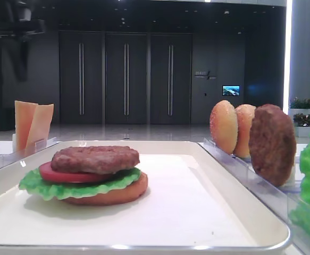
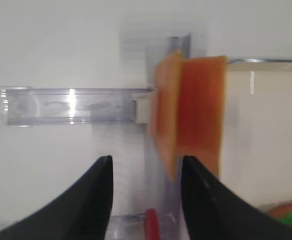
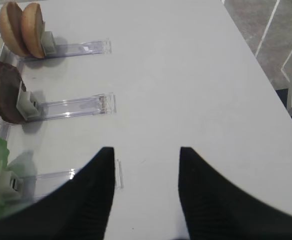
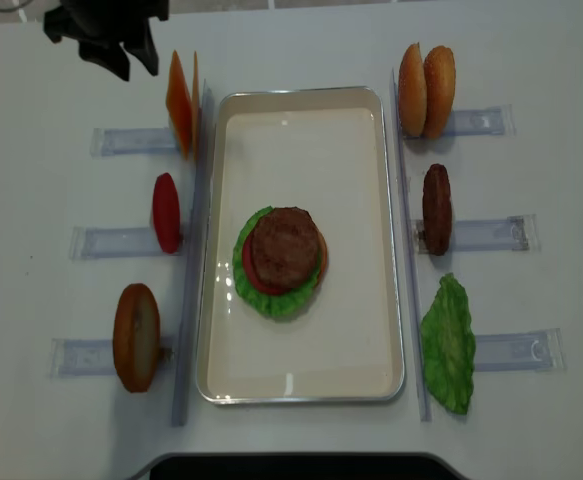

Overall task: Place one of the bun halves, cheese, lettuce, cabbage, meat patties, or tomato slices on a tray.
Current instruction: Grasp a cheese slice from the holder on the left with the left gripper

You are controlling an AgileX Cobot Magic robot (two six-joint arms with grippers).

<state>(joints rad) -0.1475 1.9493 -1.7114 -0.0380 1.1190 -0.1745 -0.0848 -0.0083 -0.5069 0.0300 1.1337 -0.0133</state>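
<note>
The cheese [image 4: 180, 103] stands on edge as two thin pale orange square slices, side by side, in the clear rack [image 4: 131, 140] at the far left of the worktop [image 4: 531, 50], just outside the rim of the cream tray [image 4: 301, 380]. In the low front view the two slices [image 1: 32, 125] lean slightly apart at the top.

The left tool [image 2: 146, 167] hovers over that rack with its fingers moderately apart and nothing between them; in the wrist view the nearer slice edge [image 2: 201, 110] sits just ahead of the gap, slightly toward the tray side. The right tool [image 3: 146, 155] hangs open and empty over bare worktop on the other side, near the racks with the bun halves [image 3: 21, 29] and spare meat patty [image 3: 3, 92].

A slice this thin looks light and probably somewhat flexible, with a smooth face that may slip. The sensible hold seems to be across its thickness at the upper edge, one finger on each flat face, taking only the slice nearer the tray. The risk is pinching both slices together, or nudging the pair over.

On the tray, a bottom bun [image 4: 319, 262], lettuce [image 4: 256, 295], tomato slice [image 4: 251, 277] and meat patty [image 4: 286, 245] are already stacked, so cheese appears a reasonable next layer.
</note>
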